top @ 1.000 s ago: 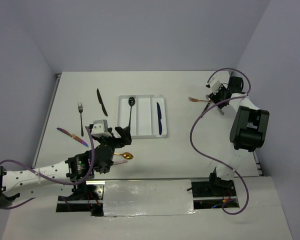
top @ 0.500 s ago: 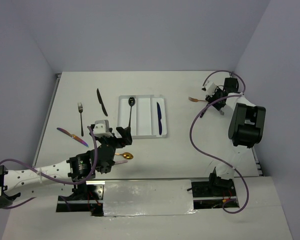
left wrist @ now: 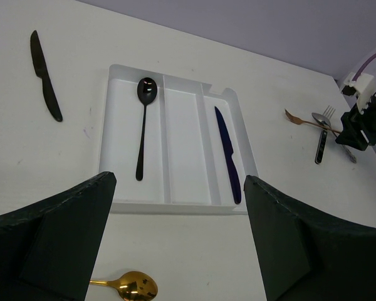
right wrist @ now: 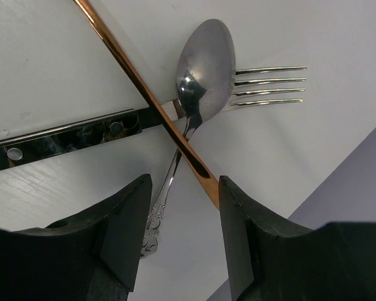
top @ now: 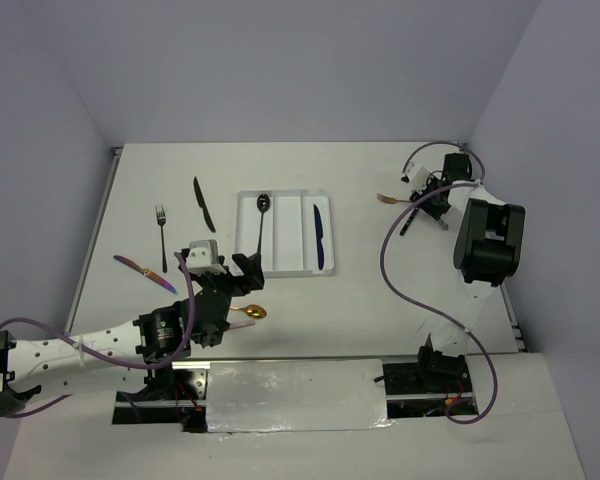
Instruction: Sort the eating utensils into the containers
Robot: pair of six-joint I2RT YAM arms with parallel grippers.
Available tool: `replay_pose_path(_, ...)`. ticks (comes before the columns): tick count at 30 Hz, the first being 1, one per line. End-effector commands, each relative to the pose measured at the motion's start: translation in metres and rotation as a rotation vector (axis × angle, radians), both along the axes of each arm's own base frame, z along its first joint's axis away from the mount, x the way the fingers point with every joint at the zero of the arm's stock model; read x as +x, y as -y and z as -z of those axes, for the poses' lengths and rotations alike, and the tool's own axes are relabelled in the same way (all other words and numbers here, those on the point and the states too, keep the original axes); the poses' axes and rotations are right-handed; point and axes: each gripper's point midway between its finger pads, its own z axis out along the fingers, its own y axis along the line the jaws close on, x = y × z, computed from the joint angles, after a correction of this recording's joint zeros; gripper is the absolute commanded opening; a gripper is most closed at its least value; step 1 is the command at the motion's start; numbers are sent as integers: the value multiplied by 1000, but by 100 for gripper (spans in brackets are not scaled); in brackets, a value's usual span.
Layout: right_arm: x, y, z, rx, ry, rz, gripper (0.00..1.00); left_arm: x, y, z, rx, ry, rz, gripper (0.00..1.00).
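Note:
The white tray (top: pixel 280 268) holds a black spoon (top: pixel 261 222) in its left compartment and a dark blue knife (top: pixel 319 238) in its right one; the middle one holds nothing. My left gripper (top: pixel 244 276) is open and empty just in front of the tray (left wrist: pixel 175 204), above a gold spoon (left wrist: pixel 130 286). My right gripper (top: pixel 429 193) is open low over a crossed pile at the far right. There its fingers straddle the end of a copper handle (right wrist: pixel 151 101) and the ornate handle of a silver spoon (right wrist: pixel 204 63). Both lie across a silver fork (right wrist: pixel 269 84).
A black knife (top: pixel 202 203), a silver fork (top: pixel 161 224) and an iridescent purple utensil (top: pixel 138 267) lie on the table left of the tray. The gold spoon (top: pixel 248 312) lies by the left arm. The side wall stands close behind the right gripper.
My right gripper has moved down a little, over the crossed pile. My left gripper has barely moved. No utensil has moved.

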Motion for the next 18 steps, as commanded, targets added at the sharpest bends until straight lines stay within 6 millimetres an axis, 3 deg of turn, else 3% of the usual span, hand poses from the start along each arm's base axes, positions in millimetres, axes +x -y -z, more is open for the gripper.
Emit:
replay_pose_path(1,13,0,-12,-18,13,-15,54,2,-4,-13,-39,24,-25,97)
replay_pose_path(18,16,-2,0,5,-150,-40,56,1,3,-11,-57,15,9,97)
